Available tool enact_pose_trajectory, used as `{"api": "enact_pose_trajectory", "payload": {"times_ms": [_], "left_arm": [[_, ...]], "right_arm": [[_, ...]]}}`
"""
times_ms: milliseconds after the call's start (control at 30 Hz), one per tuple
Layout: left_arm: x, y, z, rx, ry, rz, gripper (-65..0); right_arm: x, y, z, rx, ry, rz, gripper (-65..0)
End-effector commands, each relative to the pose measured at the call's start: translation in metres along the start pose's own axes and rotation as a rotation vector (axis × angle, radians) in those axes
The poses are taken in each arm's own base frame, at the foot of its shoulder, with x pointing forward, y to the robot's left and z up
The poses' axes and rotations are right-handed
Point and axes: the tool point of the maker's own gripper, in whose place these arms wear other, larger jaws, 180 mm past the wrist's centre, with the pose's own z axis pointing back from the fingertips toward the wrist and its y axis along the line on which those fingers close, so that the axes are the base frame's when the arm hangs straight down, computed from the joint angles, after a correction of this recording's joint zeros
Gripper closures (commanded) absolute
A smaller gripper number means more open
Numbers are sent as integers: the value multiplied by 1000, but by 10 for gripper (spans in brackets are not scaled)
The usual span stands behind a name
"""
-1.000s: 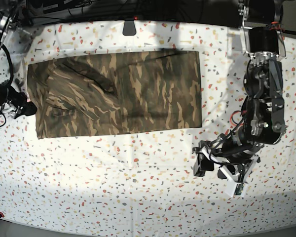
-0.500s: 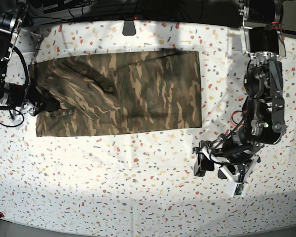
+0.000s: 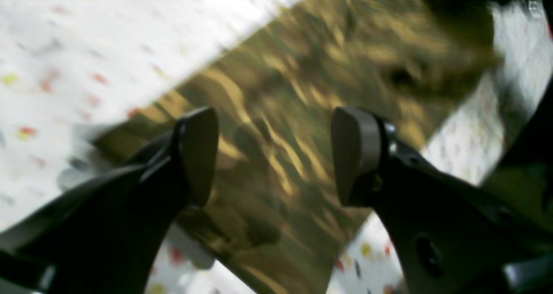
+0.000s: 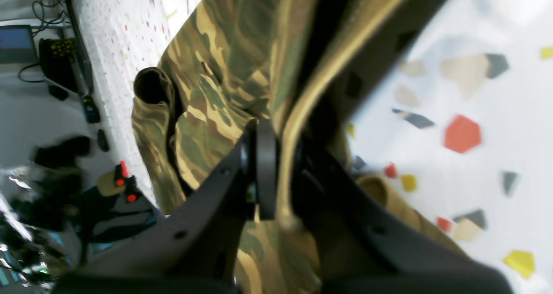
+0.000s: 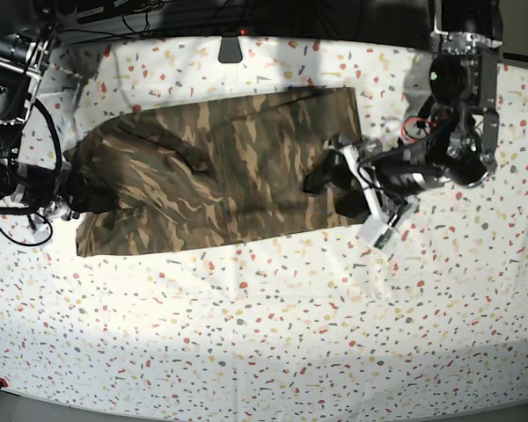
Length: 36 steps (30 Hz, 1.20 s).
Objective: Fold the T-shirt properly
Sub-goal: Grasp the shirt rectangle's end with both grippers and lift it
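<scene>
Since a second ago the left gripper [image 5: 334,189] has swung up from the lower right of the base view and now hangs over the right-hand end of the T-shirt [image 5: 220,171]; the right gripper [image 5: 70,198] at the left edge has closed, and the cloth there has bunched and pulled inward, so the left end is no longer a straight edge.

In its wrist view the right gripper [image 4: 276,169] has its fingers pinched together on a fold of the camouflage cloth; the left gripper [image 3: 272,156] has its fingers spread wide, nothing between them, the shirt blurred beneath.

The T-shirt lies across the upper middle of the speckled table [image 5: 264,334], already folded into a long band; its long axis runs left to right, tilted a little, the left end lower in the frame — which end is the neck I cannot tell.

To do this step well, I would judge the left gripper should come down squarely on the right-hand edge and catch all the layers before any lift; both ends should then rise together, so the band stays taut and the fold lands edge to edge — a one-sided pull would likely drag it crooked.
</scene>
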Motion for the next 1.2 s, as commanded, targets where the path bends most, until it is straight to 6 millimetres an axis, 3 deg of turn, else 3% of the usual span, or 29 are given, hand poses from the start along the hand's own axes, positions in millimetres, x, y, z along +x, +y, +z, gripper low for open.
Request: {"api": "enact_pose_trajectory", "payload": {"times_ms": [0,200,333,467,800,967,1167], "left_arm": [[1,3,3,24,-18,-21,-401],[-48,19,7,162,85,-43,-401],[-43,22,7,190,41,-13,-401],[-43,20,2,202,54,-39,-401],[-65,13,-22,305,153,-139,-401],[-60,6,-33,289,141,-165,-401],[-53,14,-38,296,142,-176,-401]], "right_arm": [[23,10,11,24,-55,32,0],[26,28,12,125,-73,13,0],[31,35,14,165,-99,6,0],[37,57,7,277,-151,-19,0],[21,117,-47,473,-143,-48,0],[20,150,-61,538,-137,0,0],[-5,193,-88,592,-17,98,0]]}}
